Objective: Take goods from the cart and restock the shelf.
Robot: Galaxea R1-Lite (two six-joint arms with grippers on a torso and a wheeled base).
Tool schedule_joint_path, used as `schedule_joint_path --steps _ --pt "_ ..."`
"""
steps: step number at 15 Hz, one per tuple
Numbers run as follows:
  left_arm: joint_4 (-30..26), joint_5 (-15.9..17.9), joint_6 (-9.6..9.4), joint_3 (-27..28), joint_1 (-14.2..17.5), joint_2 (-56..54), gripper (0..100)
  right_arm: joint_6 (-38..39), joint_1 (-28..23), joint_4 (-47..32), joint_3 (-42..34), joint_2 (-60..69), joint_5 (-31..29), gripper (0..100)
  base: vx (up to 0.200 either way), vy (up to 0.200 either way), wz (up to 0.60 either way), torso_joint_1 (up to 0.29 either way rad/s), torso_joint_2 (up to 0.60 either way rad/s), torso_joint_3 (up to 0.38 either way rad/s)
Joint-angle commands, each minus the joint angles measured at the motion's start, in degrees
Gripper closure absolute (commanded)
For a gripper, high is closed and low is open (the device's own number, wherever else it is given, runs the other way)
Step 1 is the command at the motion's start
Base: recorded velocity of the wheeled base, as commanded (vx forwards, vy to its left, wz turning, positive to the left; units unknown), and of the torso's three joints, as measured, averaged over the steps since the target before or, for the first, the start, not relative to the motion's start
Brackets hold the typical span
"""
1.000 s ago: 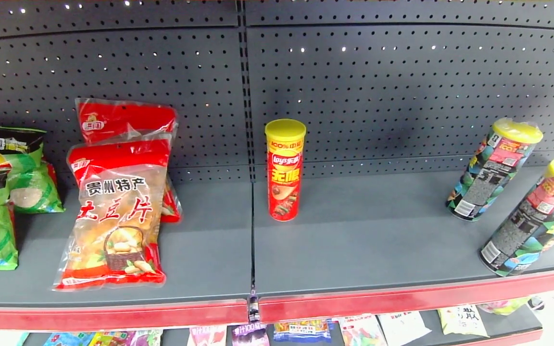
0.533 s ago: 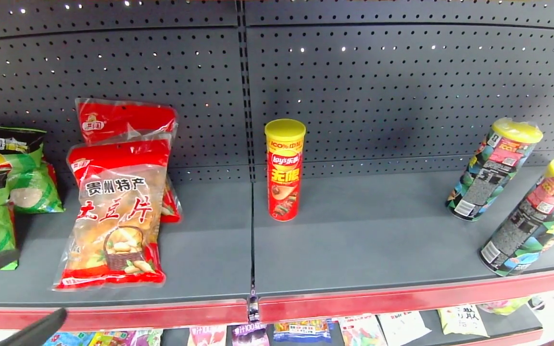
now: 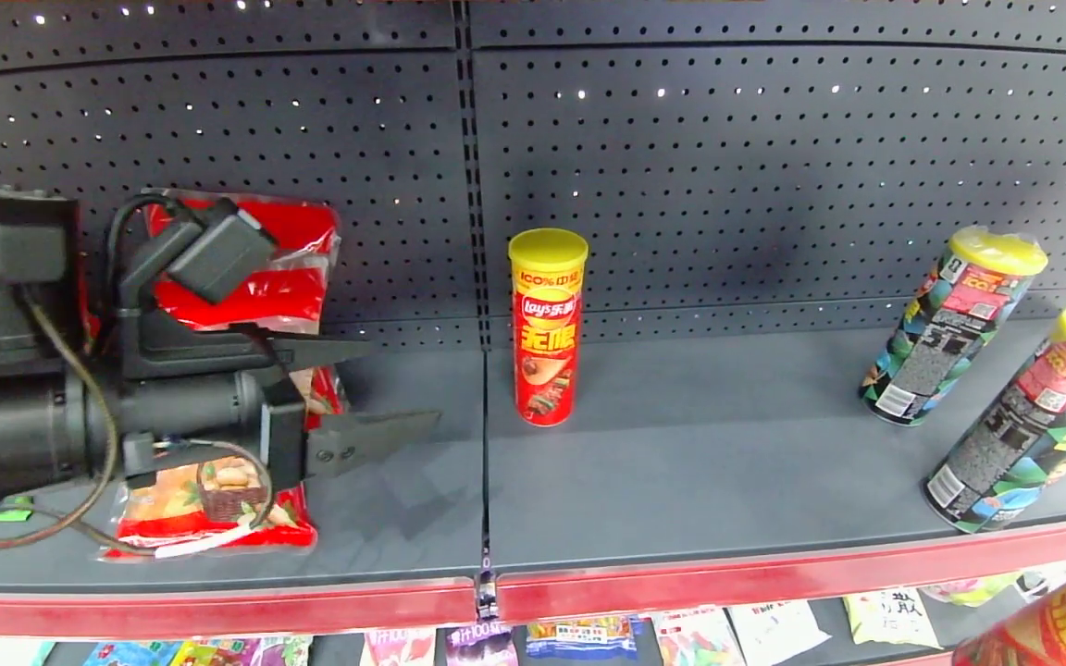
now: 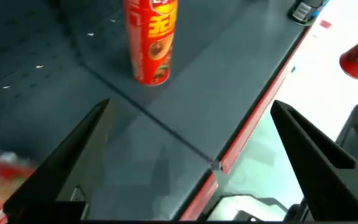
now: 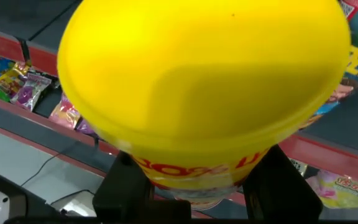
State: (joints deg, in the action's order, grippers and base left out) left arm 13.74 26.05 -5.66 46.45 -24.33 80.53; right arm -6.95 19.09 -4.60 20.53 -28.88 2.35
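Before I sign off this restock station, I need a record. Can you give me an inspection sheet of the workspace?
Surface: dark grey shelf with a red front edge, mostly bare in the middle.
Job's things: red can upright near the shelf's middle; second red can, yellow-lidded, held low in front of the shelf's right end.
Clutter: nothing loose seen; other stock is red snack bags at left, two patterned cans at right.
Grippers: left gripper open, empty, over the shelf by the bags; right gripper shut on the second red can.
Cables: black cable looping along the left arm.
Surroundings: pegboard back panel; lower shelf with packets.
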Motion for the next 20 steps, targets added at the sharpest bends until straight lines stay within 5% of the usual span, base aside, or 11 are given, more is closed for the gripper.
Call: schedule_joint_path --steps 1,4,8,20 --pt "0.4 1.8 -0.14 4.1 -1.2 8.9 0 0.2 0.1 3.1 0.2 -6.3 0.1 100 0.000 0.000 0.00 0.000 0.00 0.000" --pt "1.6 2.0 -1.99 8.6 -1.2 14.4 0 1.2 0.1 6.4 0.1 -8.7 0.1 100 0.000 0.000 0.00 0.000 0.00 0.000" --pt "1.9 2.5 -2.17 18.9 -1.3 22.2 0 2.1 -0.4 6.5 -0.4 -8.6 0.0 100 0.000 0.000 0.00 0.000 0.00 0.000" --pt "4.6 2.9 -2.25 31.1 -1.2 32.8 0 2.9 -0.4 6.5 -0.4 -9.2 -0.1 100 0.000 0.000 0.00 0.000 0.00 0.000"
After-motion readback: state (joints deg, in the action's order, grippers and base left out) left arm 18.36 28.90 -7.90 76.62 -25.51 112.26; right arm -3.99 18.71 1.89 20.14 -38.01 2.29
